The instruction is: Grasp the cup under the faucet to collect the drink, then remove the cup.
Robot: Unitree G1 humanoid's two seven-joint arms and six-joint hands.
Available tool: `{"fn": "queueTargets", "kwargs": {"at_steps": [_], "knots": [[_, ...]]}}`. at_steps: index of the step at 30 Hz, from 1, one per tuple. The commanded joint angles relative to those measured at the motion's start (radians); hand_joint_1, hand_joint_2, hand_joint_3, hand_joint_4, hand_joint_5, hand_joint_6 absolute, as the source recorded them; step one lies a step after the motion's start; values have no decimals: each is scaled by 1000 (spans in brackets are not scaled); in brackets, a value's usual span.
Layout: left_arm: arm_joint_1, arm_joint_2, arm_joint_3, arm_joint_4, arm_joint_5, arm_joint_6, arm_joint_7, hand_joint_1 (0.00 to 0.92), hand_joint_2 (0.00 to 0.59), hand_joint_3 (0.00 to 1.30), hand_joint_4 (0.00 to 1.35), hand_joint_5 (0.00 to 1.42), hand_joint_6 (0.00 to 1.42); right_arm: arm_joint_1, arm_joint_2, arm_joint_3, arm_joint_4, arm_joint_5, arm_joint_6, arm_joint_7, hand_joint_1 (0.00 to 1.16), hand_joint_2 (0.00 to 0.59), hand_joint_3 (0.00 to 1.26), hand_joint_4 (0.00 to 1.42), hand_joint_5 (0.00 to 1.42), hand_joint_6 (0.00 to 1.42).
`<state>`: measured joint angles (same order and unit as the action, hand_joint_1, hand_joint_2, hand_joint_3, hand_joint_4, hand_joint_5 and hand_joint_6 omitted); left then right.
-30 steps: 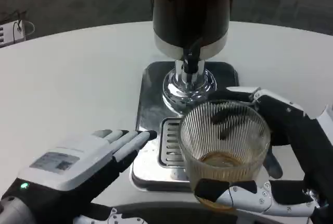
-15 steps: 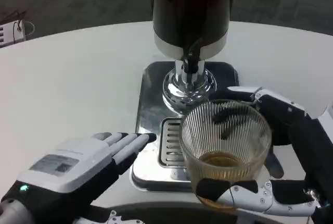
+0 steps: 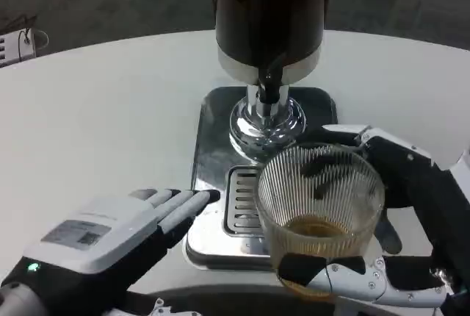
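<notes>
- We see the cup (image 3: 318,213), a ribbed clear glass, held upright in the right hand (image 3: 400,228), mouth facing up, its long axis close to vertical.
- A shallow layer of amber drink (image 3: 314,229) sits at the bottom of the cup; the rest of the glass is see-through.
- Right hand grasps the cup: a white and black thumb lies across the near lower wall, and dark fingers (image 3: 327,160) wrap the far side, visible through the glass.
- The cup sits in front of the faucet (image 3: 268,88), toward us and slightly to the right, not directly beneath the spout. It overlaps the right part of the slotted drip grate (image 3: 241,202) in the picture; we cannot tell whether its base touches the tray or is lifted.
- The dispenser (image 3: 269,15) is a dark cylinder on a chromed stem, standing on a shiny metal drip tray (image 3: 207,147) on the white table (image 3: 103,117).
- Left hand (image 3: 110,231) lies near the tray's left front corner, fingers straight, close together and released, holding nothing; the fingertips (image 3: 202,197) point toward the grate and reach the tray's edge.
- At the far left edge of the table area we note a small white object with cables (image 3: 16,42).
</notes>
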<state>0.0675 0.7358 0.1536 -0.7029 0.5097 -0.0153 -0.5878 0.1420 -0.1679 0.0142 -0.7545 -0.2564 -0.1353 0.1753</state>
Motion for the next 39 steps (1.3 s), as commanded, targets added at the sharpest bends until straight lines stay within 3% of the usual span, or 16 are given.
{"fn": "queueTargets", "kwargs": {"at_steps": [1, 39], "knots": [[10, 2, 12, -14, -13, 8, -11, 0, 45, 0, 0, 0, 0, 1, 4, -2, -31, 20, -16, -13, 904, 245, 972, 1182, 1357, 1424], [51, 1, 28, -58, -27, 28, -14, 0, 47, 0, 0, 0, 0, 42, 8, -5, -67, 24, -15, -15, 902, 246, 982, 1183, 1370, 1424]]}}
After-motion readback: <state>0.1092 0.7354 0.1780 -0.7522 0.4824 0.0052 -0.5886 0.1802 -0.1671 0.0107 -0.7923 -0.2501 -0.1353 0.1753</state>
